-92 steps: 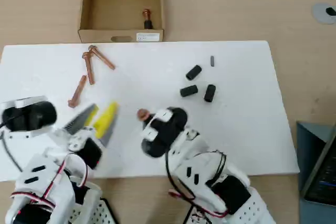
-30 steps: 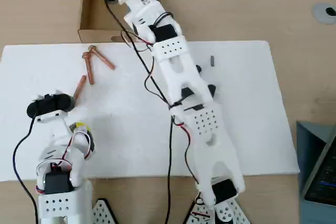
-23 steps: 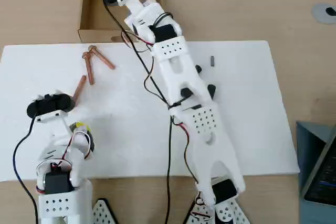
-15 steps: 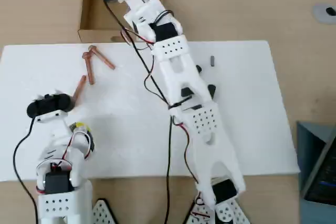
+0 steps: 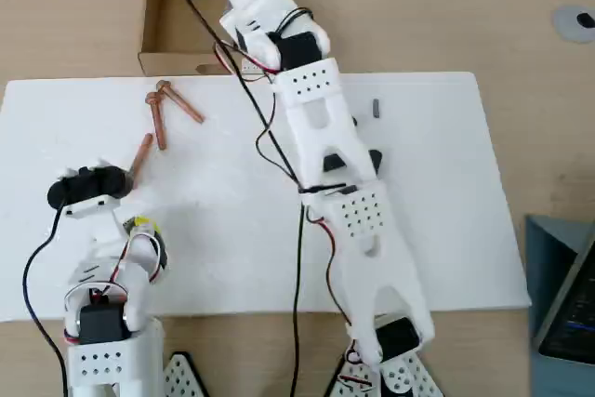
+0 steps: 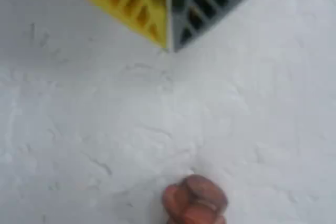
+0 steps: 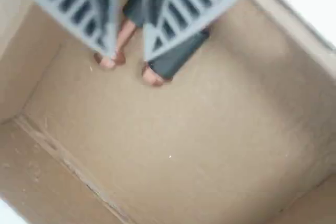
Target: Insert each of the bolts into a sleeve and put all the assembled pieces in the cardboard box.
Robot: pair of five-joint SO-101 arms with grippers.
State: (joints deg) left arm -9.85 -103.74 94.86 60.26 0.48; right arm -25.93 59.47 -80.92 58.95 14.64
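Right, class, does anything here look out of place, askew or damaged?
Nothing looks damaged or spilled. The loose bolts lie criss-crossed at odd angles on the white mat, still without sleeves, and one small dark piece sits apart near the mat's far edge.

Two sleeved bolts [image 7: 176, 53] sit side by side inside the cardboard box [image 7: 210, 156].

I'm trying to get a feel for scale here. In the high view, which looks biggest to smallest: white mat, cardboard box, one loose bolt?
1. white mat
2. cardboard box, partly hidden by the right arm
3. loose bolt, far the smallest; the loose bolts look alike in length
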